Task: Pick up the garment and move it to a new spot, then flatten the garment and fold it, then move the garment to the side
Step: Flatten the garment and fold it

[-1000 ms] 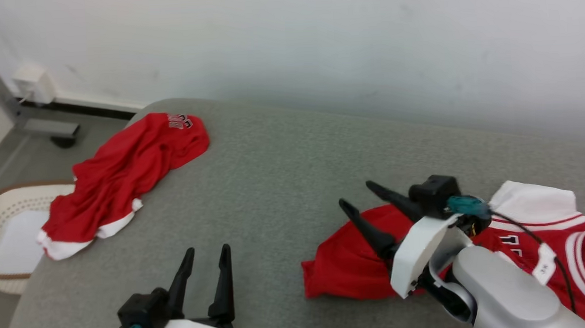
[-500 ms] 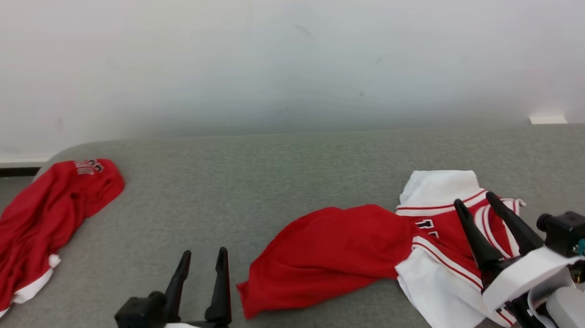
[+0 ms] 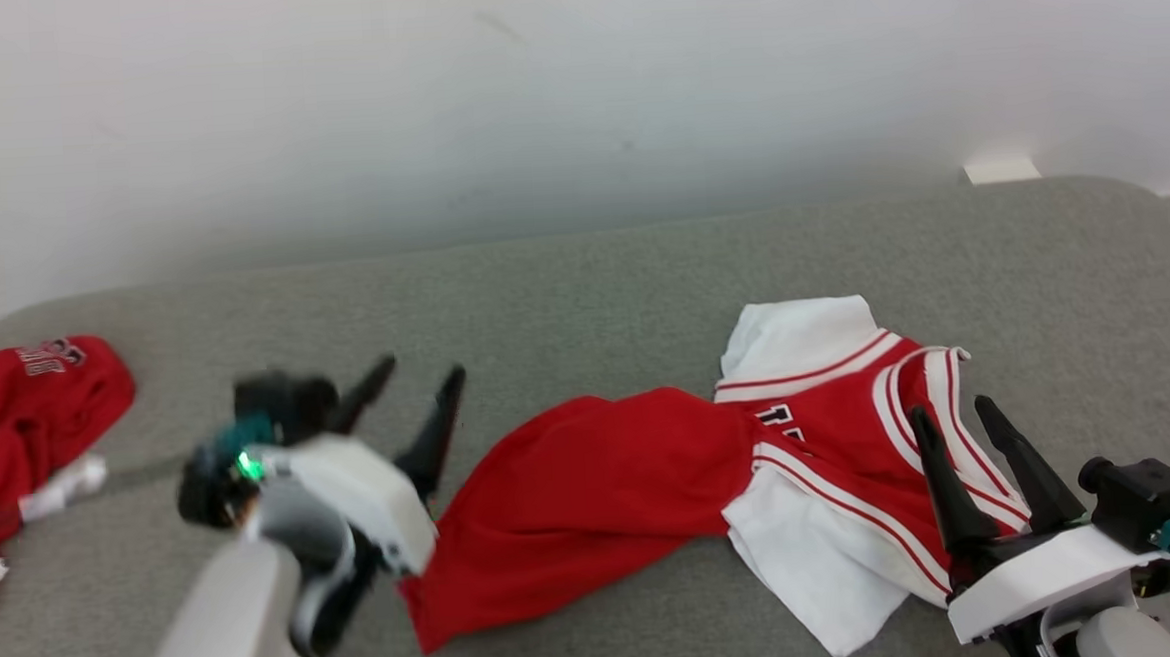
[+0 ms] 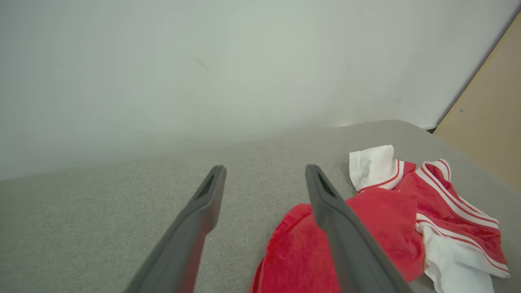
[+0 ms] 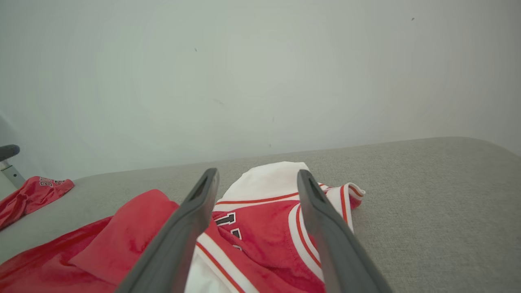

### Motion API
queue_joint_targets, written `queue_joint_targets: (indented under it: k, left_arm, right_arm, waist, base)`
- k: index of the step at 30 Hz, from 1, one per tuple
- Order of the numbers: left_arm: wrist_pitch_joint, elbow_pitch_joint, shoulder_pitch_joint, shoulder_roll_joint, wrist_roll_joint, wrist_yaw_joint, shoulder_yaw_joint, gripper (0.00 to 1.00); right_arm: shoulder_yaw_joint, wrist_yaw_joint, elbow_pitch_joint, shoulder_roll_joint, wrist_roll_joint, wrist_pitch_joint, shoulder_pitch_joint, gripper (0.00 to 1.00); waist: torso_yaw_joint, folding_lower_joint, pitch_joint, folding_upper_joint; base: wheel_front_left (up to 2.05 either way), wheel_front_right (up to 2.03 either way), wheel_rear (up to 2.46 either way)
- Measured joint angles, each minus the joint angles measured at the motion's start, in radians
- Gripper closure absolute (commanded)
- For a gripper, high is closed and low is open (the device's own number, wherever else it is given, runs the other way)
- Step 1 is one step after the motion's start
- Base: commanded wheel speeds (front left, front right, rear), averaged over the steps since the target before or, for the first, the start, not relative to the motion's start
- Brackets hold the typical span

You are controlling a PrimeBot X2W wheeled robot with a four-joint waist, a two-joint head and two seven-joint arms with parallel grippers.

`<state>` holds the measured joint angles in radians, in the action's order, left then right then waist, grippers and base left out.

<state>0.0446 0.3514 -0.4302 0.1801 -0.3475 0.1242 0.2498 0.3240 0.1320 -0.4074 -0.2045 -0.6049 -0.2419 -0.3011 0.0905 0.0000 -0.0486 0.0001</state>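
Left gripper [image 3: 422,369]: jaws wide apart, empty, at the red end of the jersey [image 3: 633,476]. Right gripper [image 3: 950,409]: jaws wide apart, empty, over its striped end. Jersey lies crumpled on the grey counter [image 3: 593,288]; another red garment [image 3: 38,397] lies far left.

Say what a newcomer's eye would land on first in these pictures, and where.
First, the crumpled red and white jersey sprawled across the middle and right of the grey padded surface. Next, the left gripper at its red end and the right gripper by its striped end, each with jaws open, holding nothing. A second red garment lies at the far left.
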Motion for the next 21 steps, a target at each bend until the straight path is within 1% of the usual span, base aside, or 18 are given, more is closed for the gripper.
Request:
queue_joint_targets:
  k: [1, 3, 7, 10, 13, 16, 21]
  left_arm:
    - [0.056, 0.005, -0.044, 0.022, -0.018, 0.001, 0.010, 0.00]
    - [0.169, 0.011, -0.121, 0.059, -0.088, 0.004, 0.030, 0.00]
    - [0.376, 0.010, -0.232, 0.134, -0.238, 0.005, 0.130, 0.00]
    - [0.498, 0.031, -0.290, 0.196, -0.345, 0.007, 0.200, 0.00]
    - [0.569, 0.054, -0.332, 0.249, -0.392, 0.007, 0.272, 0.00]
    - [0.611, 0.091, -0.370, 0.279, -0.430, 0.007, 0.325, 0.00]
    - [0.631, 0.168, -0.425, 0.318, -0.446, 0.007, 0.396, 0.00]
  right_arm:
    - [-0.004, 0.000, 0.008, 0.009, 0.007, 0.003, 0.000, 0.00]
    - [-0.010, 0.000, 0.018, 0.023, 0.017, 0.004, 0.000, 0.00]
    - [-0.019, 0.000, 0.025, 0.051, 0.036, 0.003, -0.001, 0.00]
    - [-0.017, 0.000, 0.025, 0.069, 0.047, 0.002, -0.006, 0.00]
    - [-0.019, 0.000, 0.023, 0.079, 0.050, -0.005, -0.014, 0.00]
    - [-0.024, 0.000, 0.021, 0.086, 0.050, -0.008, -0.024, 0.00]
    - [-0.027, 0.000, 0.017, 0.101, 0.050, -0.015, -0.030, 0.00]
  waist:
    - [0.009, 0.0000, -0.009, 0.0000]
    - [0.031, 0.0000, -0.027, 0.0000]
    - [0.082, 0.0000, -0.065, 0.0000]
    - [0.128, 0.0001, -0.093, 0.0000]
    - [0.175, 0.0000, -0.119, 0.0000]
    - [0.220, 0.0000, -0.143, 0.0000]
    - [0.287, 0.0001, -0.178, 0.0000]
  base:
    - [0.00, 0.00, 0.00]
    - [0.00, 0.00, 0.00]
    - [0.00, 0.00, 0.00]
    - [0.00, 0.00, 0.00]
    - [0.00, 0.00, 0.00]
    - [0.00, 0.00, 0.00]
    - [0.00, 0.00, 0.00]
